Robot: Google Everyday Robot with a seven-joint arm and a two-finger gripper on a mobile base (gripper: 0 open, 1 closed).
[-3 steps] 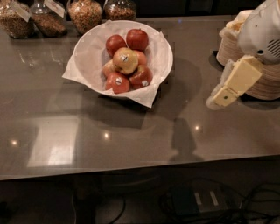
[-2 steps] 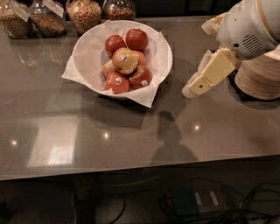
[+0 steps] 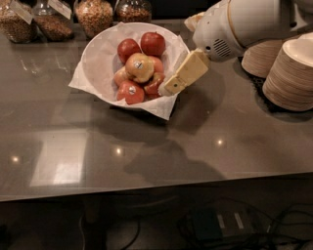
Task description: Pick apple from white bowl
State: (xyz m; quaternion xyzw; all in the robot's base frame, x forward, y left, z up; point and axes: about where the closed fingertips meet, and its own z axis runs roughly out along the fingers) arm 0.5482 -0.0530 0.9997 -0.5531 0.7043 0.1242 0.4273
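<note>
The white bowl (image 3: 100, 58), lined with crumpled white paper, stands on the grey counter at the back left. Several apples lie in it. The palest apple (image 3: 139, 67), yellow with a reddish blush and a small white sticker, sits on top of the pile in the middle. Deep red apples lie around it. My gripper (image 3: 168, 88) reaches in from the upper right on a white arm. Its cream-coloured tip is over the bowl's right rim, just right of the pale apple and not touching it.
Stacks of beige paper bowls (image 3: 293, 71) stand at the right edge of the counter. Glass jars of grains and nuts (image 3: 93, 14) line the back behind the bowl. The counter's front edge (image 3: 156, 188) runs across the lower part of the view.
My arm and gripper have moved left from the stacked paper bowls to the white bowl's right rim. The apples have not moved.
</note>
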